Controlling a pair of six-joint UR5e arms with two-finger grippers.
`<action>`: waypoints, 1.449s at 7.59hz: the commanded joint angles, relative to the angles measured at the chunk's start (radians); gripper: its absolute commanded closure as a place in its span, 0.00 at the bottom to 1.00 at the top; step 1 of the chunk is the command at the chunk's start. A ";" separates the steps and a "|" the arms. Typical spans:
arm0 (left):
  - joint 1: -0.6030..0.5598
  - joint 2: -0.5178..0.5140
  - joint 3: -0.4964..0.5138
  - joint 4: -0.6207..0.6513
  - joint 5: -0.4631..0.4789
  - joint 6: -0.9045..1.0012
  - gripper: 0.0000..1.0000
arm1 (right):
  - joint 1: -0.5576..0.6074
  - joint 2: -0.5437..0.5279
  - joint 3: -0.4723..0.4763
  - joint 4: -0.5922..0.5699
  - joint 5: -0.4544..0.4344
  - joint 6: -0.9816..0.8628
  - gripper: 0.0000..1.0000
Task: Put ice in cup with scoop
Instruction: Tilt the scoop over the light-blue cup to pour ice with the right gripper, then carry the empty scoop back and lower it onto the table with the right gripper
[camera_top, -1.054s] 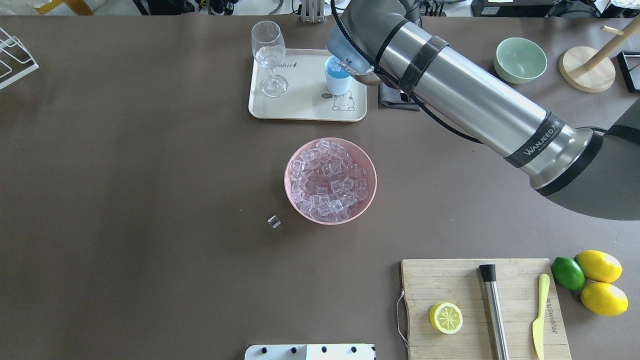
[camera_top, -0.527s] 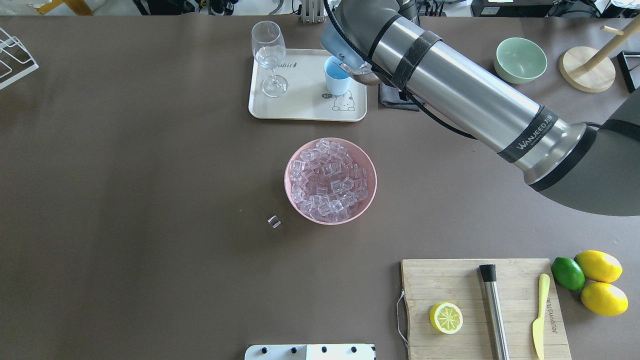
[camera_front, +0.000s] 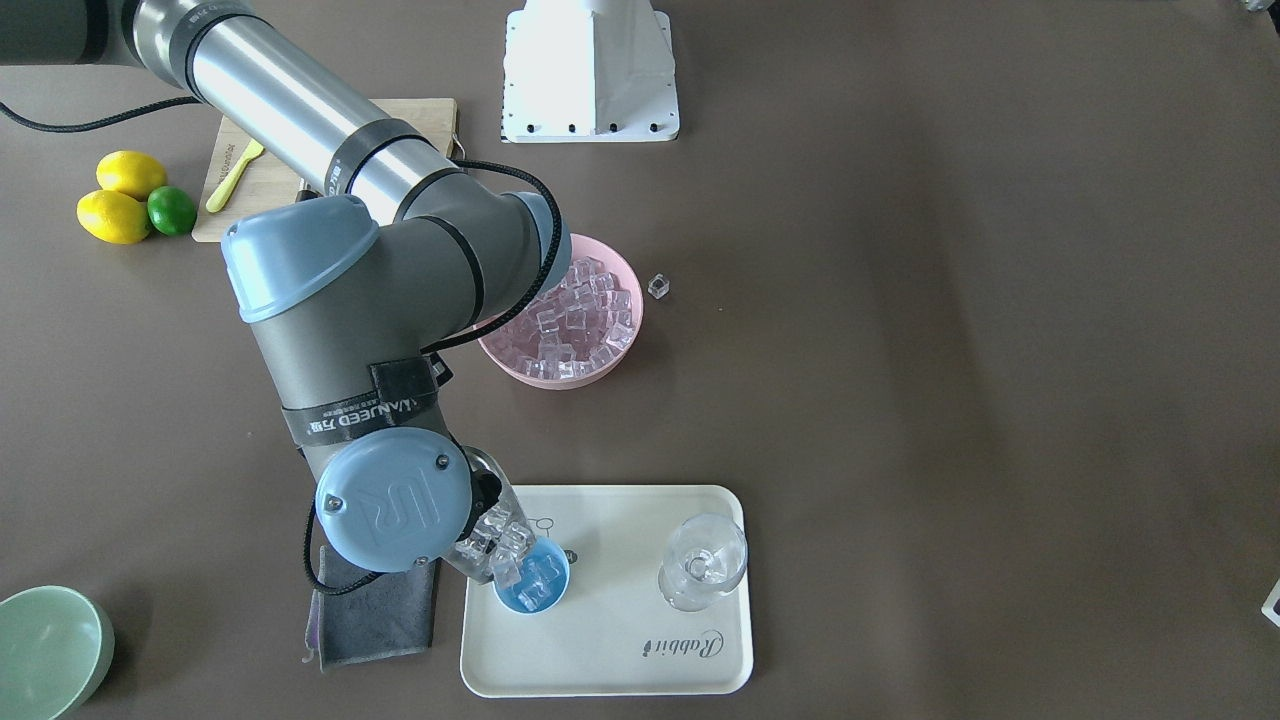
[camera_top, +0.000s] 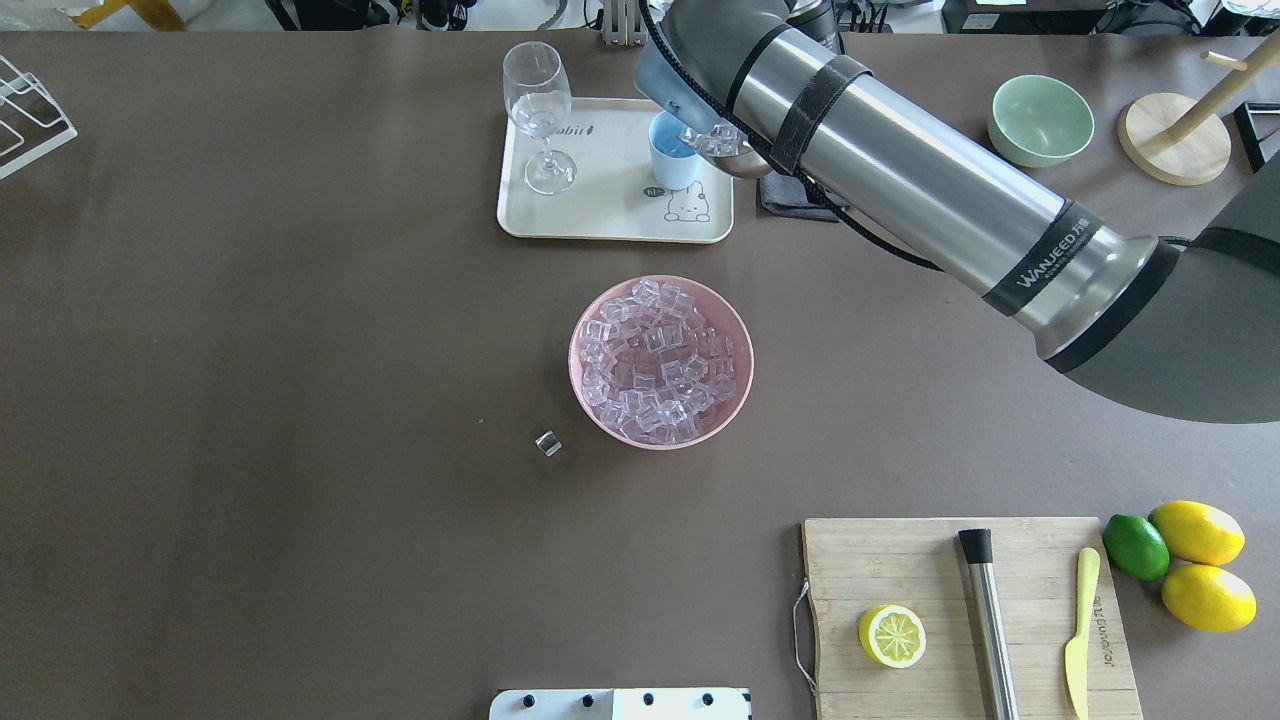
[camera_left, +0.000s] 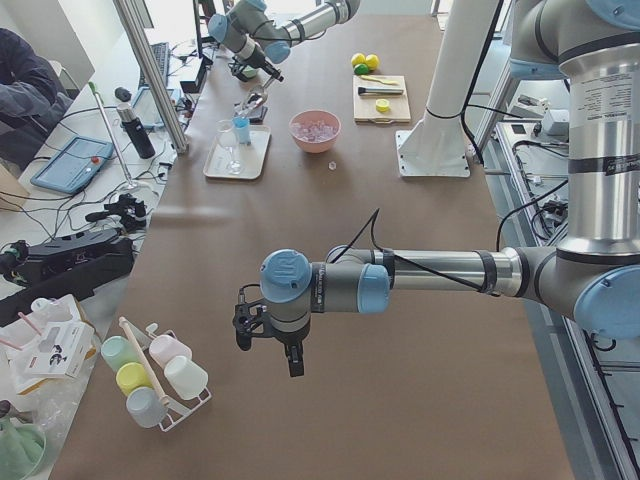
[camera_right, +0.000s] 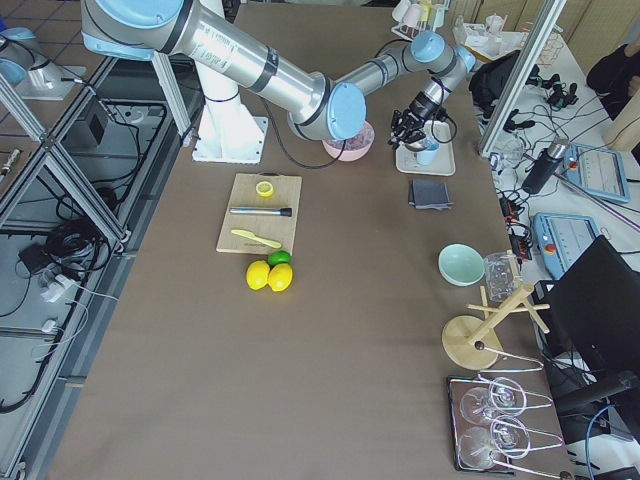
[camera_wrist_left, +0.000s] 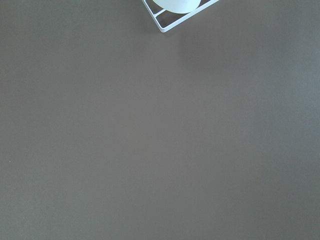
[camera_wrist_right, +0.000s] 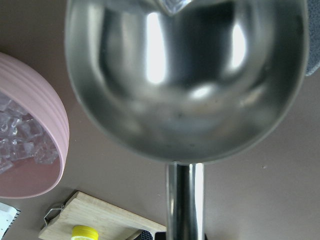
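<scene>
The light-blue cup (camera_front: 532, 585) stands on the cream tray (camera_front: 620, 650); it also shows in the overhead view (camera_top: 672, 165). The steel scoop (camera_front: 488, 530) is tilted down over the cup's rim, and clear ice cubes (camera_front: 510, 552) slide from it into the cup. In the right wrist view the scoop's bowl (camera_wrist_right: 185, 75) fills the frame, with its handle (camera_wrist_right: 185, 200) running down toward my right gripper, which holds it. The right wrist (camera_front: 395, 500) hides that gripper's fingers. My left gripper (camera_left: 268, 352) hangs over bare table far from the cup; I cannot tell whether it is open.
A pink bowl (camera_top: 740, 390) heaped with ice sits mid-table, with one loose cube (camera_top: 547, 443) beside it. A wine glass (camera_top: 537, 110) shares the tray. A grey cloth (camera_front: 370, 610), a green bowl (camera_top: 1040, 120) and a cutting board (camera_top: 900, 570) with a steel rod (camera_top: 985, 620) lie to the right.
The right arm has shifted a little left and back. The scoop has tipped further over the cup, and ice cubes now show at its lip.
</scene>
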 joint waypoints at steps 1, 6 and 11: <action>0.002 -0.008 0.013 -0.006 -0.001 0.009 0.02 | 0.000 0.014 -0.036 0.000 -0.015 -0.016 1.00; 0.003 -0.013 0.038 -0.006 -0.003 0.009 0.02 | 0.002 0.014 -0.027 0.000 -0.015 -0.035 1.00; 0.003 -0.017 0.041 -0.007 -0.001 0.010 0.02 | 0.144 -0.136 0.343 -0.174 0.040 0.008 1.00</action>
